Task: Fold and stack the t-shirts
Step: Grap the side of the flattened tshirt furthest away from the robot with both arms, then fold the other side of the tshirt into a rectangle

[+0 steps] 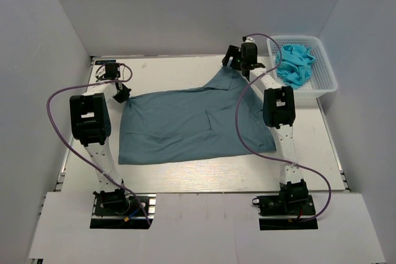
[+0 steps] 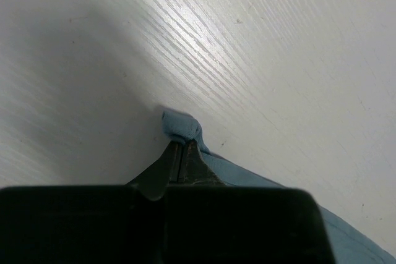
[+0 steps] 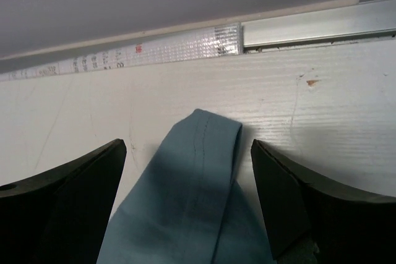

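Observation:
A slate-blue t-shirt (image 1: 192, 125) lies spread across the middle of the table. My left gripper (image 1: 122, 95) is at its far left corner. In the left wrist view that gripper (image 2: 181, 145) is shut on a small bunched tip of the t-shirt (image 2: 180, 125), which pokes out past the jaws. My right gripper (image 1: 234, 65) hovers at the shirt's far right corner. In the right wrist view it (image 3: 188, 149) stands open. A stitched, folded end of the t-shirt (image 3: 192, 202) lies on the table between its fingers (image 3: 93, 180), touching neither.
A white basket (image 1: 326, 80) stands at the back right and holds crumpled bright blue cloth (image 1: 296, 63). A metal rail (image 3: 315, 26) runs along the table's far edge, just beyond my right gripper. Grey walls close in the left, right and back sides.

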Robot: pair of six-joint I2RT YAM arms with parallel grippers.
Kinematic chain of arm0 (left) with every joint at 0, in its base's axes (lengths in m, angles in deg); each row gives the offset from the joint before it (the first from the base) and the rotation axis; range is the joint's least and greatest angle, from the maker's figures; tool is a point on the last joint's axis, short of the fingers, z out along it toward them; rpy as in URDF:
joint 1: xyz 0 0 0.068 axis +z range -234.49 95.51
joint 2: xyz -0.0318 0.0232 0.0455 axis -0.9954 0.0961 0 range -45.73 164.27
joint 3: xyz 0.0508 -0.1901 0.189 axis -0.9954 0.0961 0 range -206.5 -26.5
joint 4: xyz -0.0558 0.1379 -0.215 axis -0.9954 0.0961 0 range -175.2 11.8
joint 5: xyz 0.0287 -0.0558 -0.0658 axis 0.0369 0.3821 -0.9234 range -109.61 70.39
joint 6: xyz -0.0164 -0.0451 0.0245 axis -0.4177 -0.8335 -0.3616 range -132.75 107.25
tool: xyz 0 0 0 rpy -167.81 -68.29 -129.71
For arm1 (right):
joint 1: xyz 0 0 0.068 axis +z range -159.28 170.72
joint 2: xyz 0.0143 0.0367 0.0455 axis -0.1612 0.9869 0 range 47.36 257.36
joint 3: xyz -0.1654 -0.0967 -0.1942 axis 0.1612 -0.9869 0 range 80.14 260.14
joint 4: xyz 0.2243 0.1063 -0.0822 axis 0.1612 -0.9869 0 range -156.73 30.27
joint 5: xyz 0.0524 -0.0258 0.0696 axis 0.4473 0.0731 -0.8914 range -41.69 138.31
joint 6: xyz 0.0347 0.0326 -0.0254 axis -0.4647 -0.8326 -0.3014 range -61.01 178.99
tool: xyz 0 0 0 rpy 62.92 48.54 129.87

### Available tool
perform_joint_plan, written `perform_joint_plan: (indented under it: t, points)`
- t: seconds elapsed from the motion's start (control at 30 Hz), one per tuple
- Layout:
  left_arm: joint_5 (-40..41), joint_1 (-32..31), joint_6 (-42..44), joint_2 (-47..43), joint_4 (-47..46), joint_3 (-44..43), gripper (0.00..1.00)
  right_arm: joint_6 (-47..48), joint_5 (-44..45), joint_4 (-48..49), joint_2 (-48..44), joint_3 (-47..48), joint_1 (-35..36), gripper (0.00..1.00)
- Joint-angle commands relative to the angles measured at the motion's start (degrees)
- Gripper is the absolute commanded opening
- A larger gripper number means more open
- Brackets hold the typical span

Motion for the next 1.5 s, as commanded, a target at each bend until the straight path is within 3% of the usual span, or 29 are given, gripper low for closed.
perform_joint_plan:
  t: [0.0,0.13,0.33,0.47,0.6,0.9,1.0,1.2,1.47]
  points:
    - [-3.7,-1.1,1.4,1.81,8.59,3.77,0.0,-3.05,0.68,5.54,1.87,2.91,-0.29,0.88]
    - [-4.75,-1.1,1.93,0.67,7.98,3.77,0.0,-5.77,0.43,8.78,3.27,2.83,-0.9,0.86]
    - [-4.76,-1.1,1.93,0.66,8.51,2.54,0.0,-7.98,-3.97,11.08,5.04,3.79,-0.47,0.63]
    - [-4.76,-1.1,1.93,1.19,8.51,2.01,0.0,-8.15,-0.83,10.21,4.25,2.74,-0.82,0.41]
    - [-5.28,-1.1,1.93,1.19,8.51,2.01,0.0,-6.31,5.07,9.41,1.17,0.64,-0.73,0.0]
    - [-4.05,-1.1,2.45,-5.64,8.51,0.96,0.0,0.81,6.4,5.99,-12.26,-4.46,-0.47,0.0]
    - [-3.44,-1.1,2.98,-10.73,8.51,3.41,0.0,-0.58,6.13,2.82,-21.14,-11.29,-0.03,0.0]
    - [-4.58,-1.1,2.98,-20.77,7.98,11.58,0.0,-6.21,7.89,-13.69,-36.79,-25.87,-0.47,0.0]
    - [1.83,-1.1,2.81,-34.04,10.7,20.12,0.0,-7.89,12.97,-24.32,-56.39,-42.96,-0.56,0.0]
